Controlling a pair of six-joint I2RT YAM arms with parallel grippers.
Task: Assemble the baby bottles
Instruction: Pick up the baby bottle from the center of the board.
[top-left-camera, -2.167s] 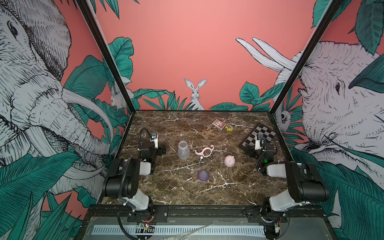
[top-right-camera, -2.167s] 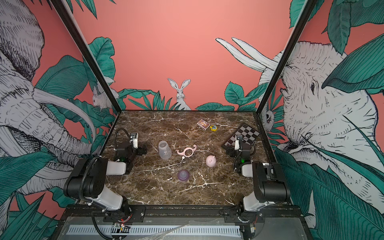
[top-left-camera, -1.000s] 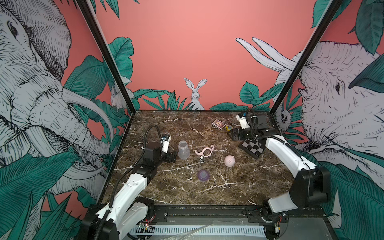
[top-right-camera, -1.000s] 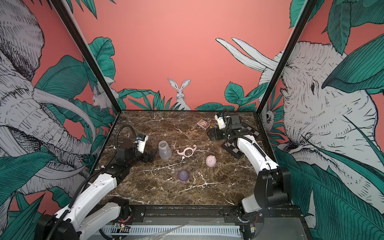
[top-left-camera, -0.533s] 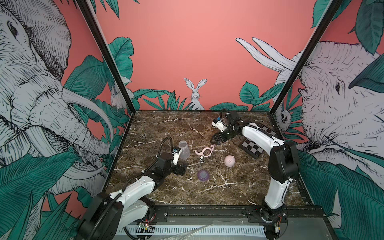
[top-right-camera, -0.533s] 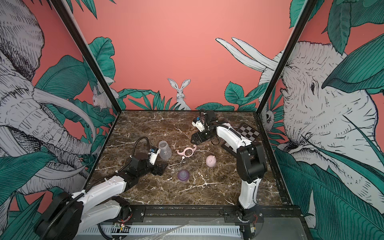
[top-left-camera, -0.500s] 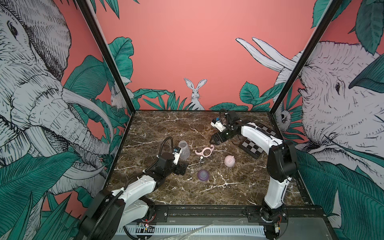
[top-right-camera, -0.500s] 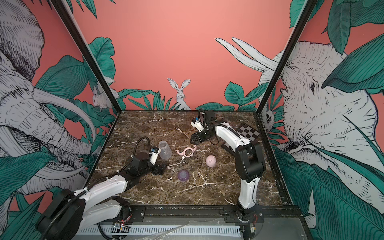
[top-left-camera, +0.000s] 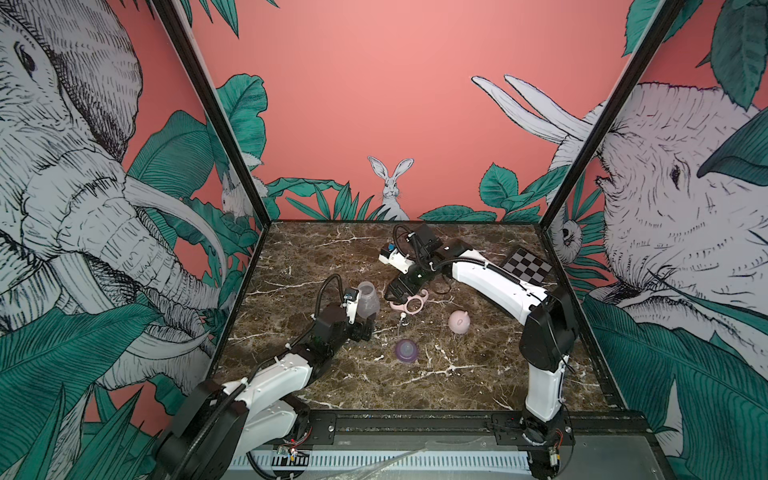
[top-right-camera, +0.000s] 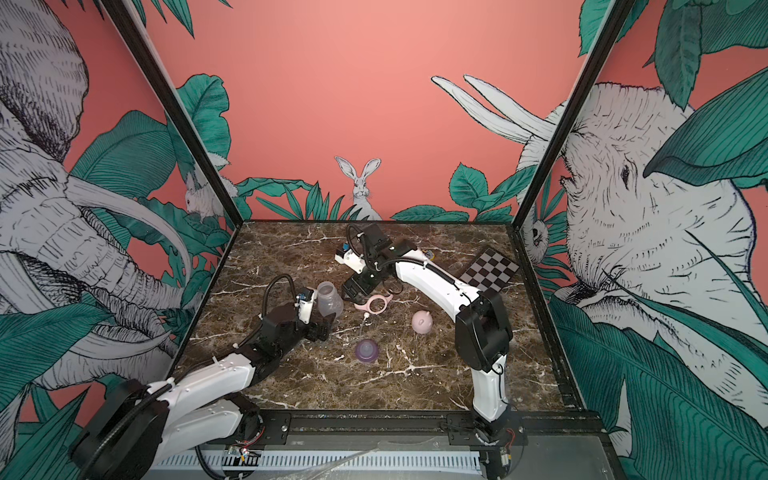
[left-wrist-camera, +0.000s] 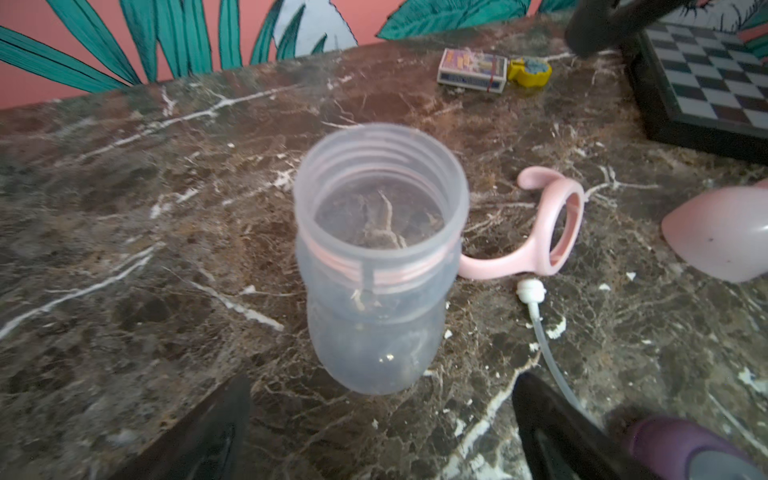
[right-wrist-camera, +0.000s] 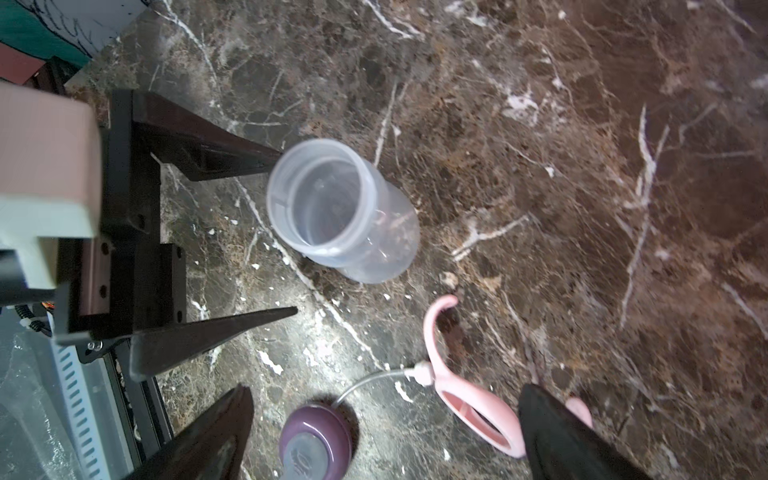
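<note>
Both arms have swung in from the near corners since the earlier frames, and the left gripper has closed up on the bottle while the right gripper has moved in beside it. In both top views the bottle stands upright on the marble surface, with the left gripper low at its near side. The left wrist view shows the bottle's base just ahead of the wide-spread jaws, in line with the gap between the two fingers and not clamped.

The right gripper, jaws also wide and holding nothing, hangs just right of the bottle, over the near end of the pink collar ring. That ring stands tilted up on its edge, to the right of the bottle and close to it. The thin straw runs from beside the ring toward the purple nipple, which sits nearer the front edge than the bottle. Farther right of the bottle rests the pink cap.

The bottle's mouth is open and only marble veins show through its clear wall
</note>
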